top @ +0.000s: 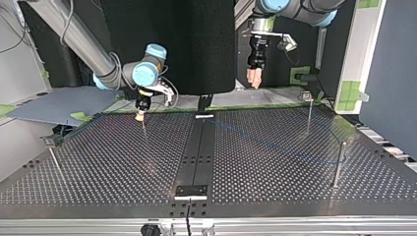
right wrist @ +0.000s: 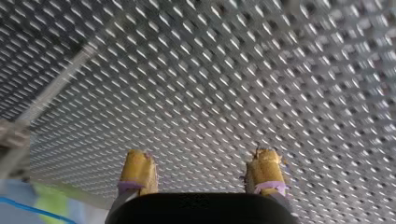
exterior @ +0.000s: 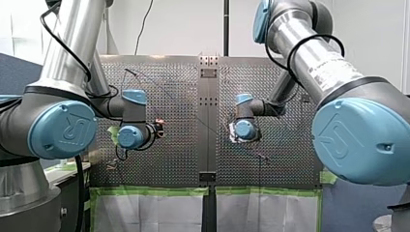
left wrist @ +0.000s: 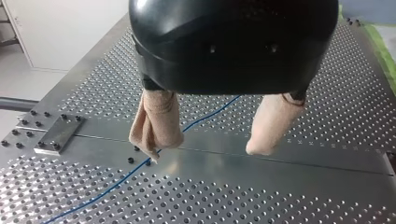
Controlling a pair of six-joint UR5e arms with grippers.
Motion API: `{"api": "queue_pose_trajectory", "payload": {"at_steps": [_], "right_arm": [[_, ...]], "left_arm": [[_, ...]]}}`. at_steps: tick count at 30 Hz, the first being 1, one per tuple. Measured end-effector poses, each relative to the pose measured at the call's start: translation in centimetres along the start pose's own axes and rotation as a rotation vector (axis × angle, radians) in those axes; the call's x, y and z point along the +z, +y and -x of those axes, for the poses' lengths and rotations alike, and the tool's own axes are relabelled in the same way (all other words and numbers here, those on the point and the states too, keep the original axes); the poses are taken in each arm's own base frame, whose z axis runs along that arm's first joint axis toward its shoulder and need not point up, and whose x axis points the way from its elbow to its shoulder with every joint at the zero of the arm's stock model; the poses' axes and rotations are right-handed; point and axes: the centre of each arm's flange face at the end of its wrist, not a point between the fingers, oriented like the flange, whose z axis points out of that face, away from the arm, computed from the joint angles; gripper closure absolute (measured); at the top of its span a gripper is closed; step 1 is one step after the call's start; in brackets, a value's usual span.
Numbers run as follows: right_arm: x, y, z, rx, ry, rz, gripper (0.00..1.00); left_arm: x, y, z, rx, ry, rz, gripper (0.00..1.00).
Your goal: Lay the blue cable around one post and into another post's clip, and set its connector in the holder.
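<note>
The blue cable (left wrist: 205,116) lies loose on the perforated table and runs under my left gripper (left wrist: 203,150), passing beneath one of its beige-padded fingers (left wrist: 156,126). That gripper hangs open above the plate's centre strip and holds nothing. In the top view the cable (top: 275,146) trails across the right half toward a thin post (top: 339,164). My left gripper (top: 254,78) hovers high at the far edge there. My right gripper (right wrist: 201,158) is open with yellow pads, empty, close over the bare plate; the top view shows it (top: 140,116) low at the far left.
Another post (top: 308,115) stands at the far right of the top view, and one (top: 54,162) at the left. A small metal block (top: 192,191) sits on the centre strip near the front edge. A bolted plate (left wrist: 58,133) lies beside my left gripper.
</note>
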Motion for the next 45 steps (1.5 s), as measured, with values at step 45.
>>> {"api": "queue_pose_trajectory", "payload": {"at_steps": [45], "right_arm": [[-19.9,-7.9,9.3,0.073,-0.077,-0.045,0.01]], "left_arm": [[0.3,0.6,-0.1,0.003,0.023,-0.019,0.0]]}}
